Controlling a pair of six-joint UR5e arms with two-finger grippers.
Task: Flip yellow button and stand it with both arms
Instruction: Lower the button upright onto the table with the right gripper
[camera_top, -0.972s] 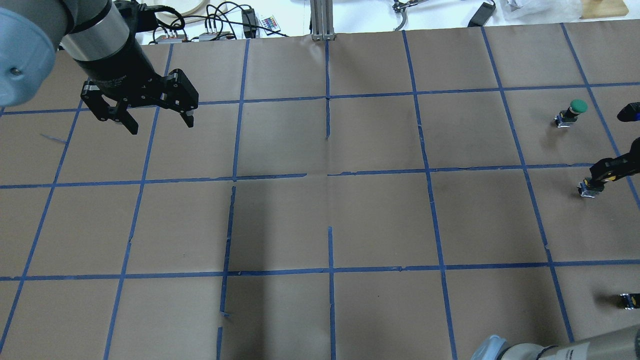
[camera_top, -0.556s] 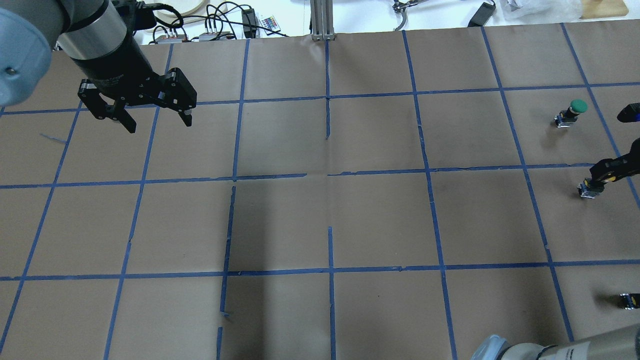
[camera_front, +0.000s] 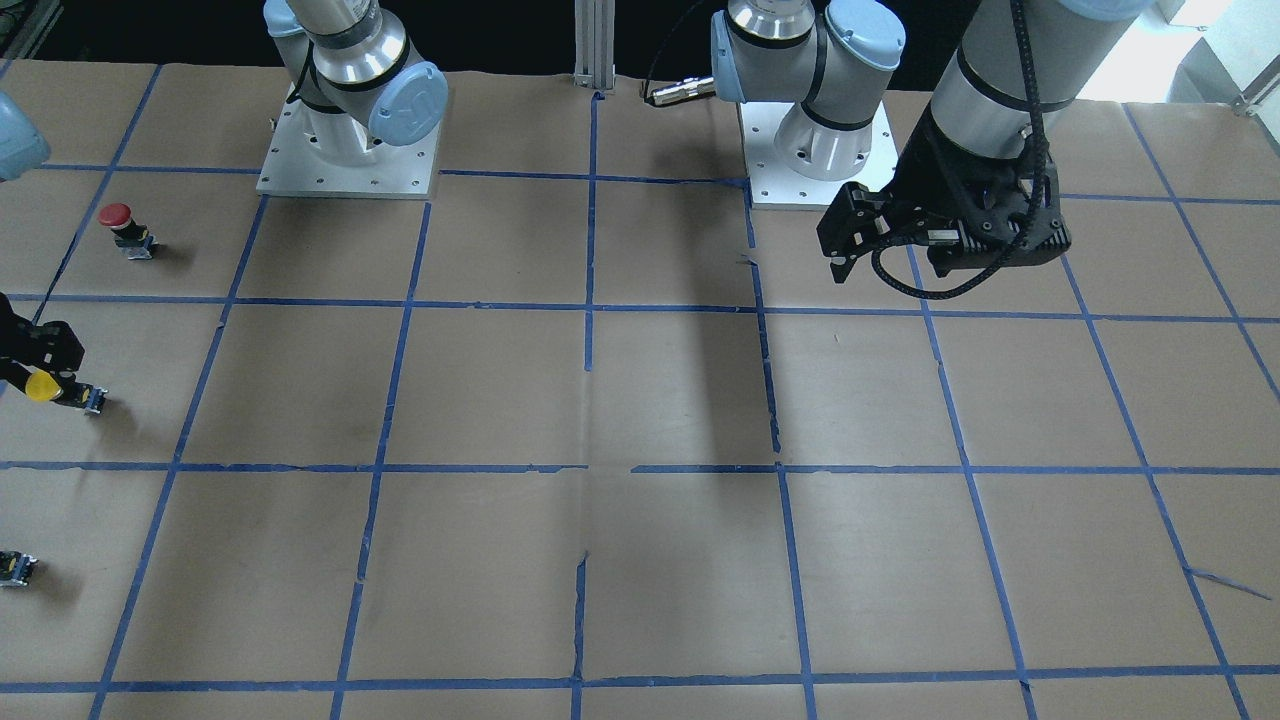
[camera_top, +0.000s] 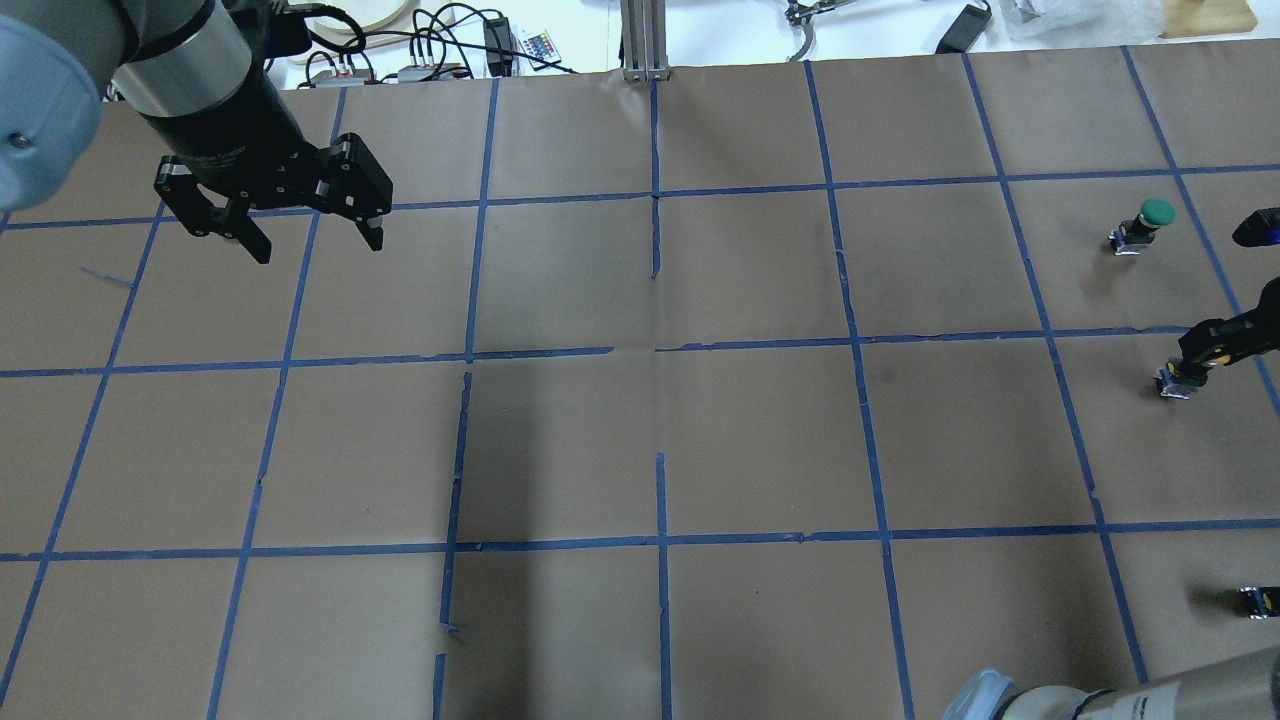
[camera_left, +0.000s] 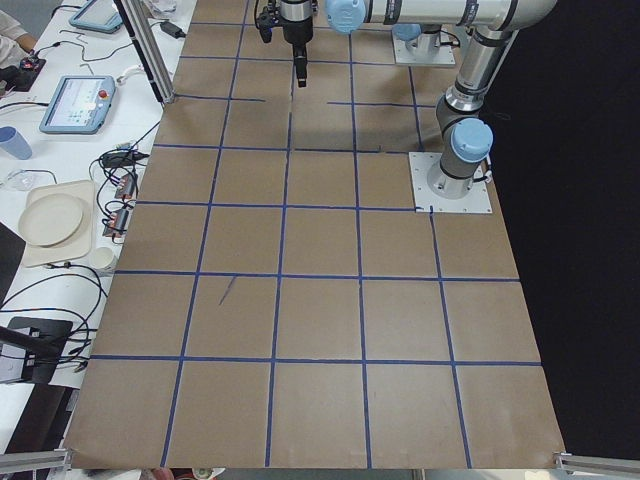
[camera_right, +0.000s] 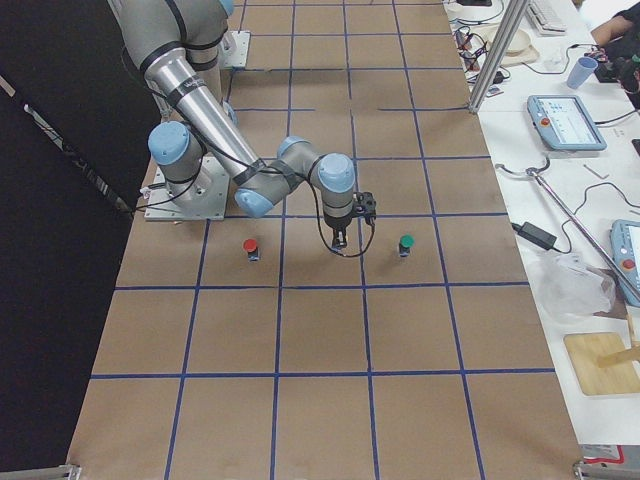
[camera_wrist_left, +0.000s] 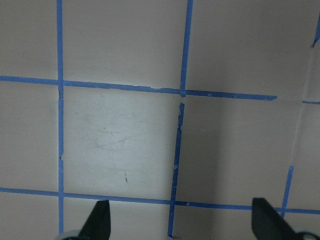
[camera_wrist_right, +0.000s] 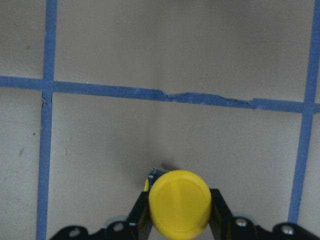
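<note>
Light, rigid and likely slick on its round cap, the yellow button (camera_wrist_right: 179, 199) sits at the right edge of the desk (camera_top: 760, 440), clamped in the right hand (camera_wrist_right: 180, 211); its blocky body seems the surer hold for the left hand (camera_top: 318, 246), spread wide and empty.

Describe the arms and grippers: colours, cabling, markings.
The left arm and right arm are silver-grey tubes with round light blue joint caps and black wrist sections. The left gripper and right gripper are black, two-fingered, with angular linkages. A black cable runs down the left arm and loops below its gripper. Pale lettering on that wrist is too small to read.
</note>
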